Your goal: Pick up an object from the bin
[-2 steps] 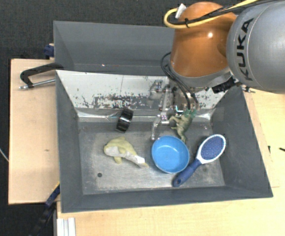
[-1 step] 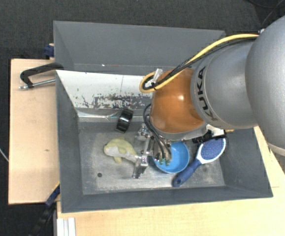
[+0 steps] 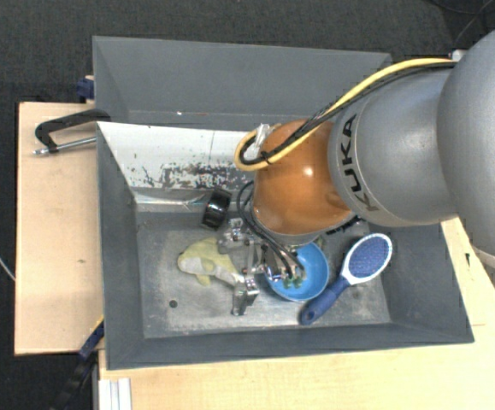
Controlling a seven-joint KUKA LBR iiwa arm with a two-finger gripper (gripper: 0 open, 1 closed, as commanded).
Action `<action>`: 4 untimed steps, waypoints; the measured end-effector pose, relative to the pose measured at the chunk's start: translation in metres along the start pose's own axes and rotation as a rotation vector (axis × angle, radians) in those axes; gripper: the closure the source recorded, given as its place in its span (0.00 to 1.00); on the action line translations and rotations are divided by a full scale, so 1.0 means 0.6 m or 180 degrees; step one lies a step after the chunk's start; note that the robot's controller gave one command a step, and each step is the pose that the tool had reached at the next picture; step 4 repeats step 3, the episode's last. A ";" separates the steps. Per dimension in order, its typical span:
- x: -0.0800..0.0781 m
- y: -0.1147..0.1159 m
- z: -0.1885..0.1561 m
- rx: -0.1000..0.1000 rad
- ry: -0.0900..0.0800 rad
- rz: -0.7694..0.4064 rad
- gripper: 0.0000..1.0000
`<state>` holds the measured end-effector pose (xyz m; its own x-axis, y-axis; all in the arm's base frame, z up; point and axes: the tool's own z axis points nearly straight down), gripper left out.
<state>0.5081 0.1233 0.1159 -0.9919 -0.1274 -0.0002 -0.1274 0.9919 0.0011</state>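
Observation:
My gripper (image 3: 238, 272) is down at the bin floor near the middle, open, with one fingertip (image 3: 245, 300) towards the front and the other towards the back. The right end of a pale yellow crumpled soft thing (image 3: 201, 261) lies between them. A blue round dish (image 3: 309, 273) lies just right of the gripper, partly under the wrist. A small black cylinder (image 3: 215, 209) sits behind it, by the back wall.
A blue brush with a round white bristle head (image 3: 367, 259) lies at the right, its handle pointing to the front. The arm and its orange cover hang over the bin's middle and right. Bare floor shows at the front left.

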 end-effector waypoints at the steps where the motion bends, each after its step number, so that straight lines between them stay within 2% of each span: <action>1: -0.072 0.060 0.074 -0.0005 -0.0048 0.0008 0.00; 2: -0.070 0.059 0.069 -0.0009 -0.0045 0.0015 1.00; 3: -0.079 0.004 -0.234 0.0001 -0.0051 -0.0419 1.00; 4: -0.079 0.004 -0.234 0.0001 -0.0051 -0.0419 1.00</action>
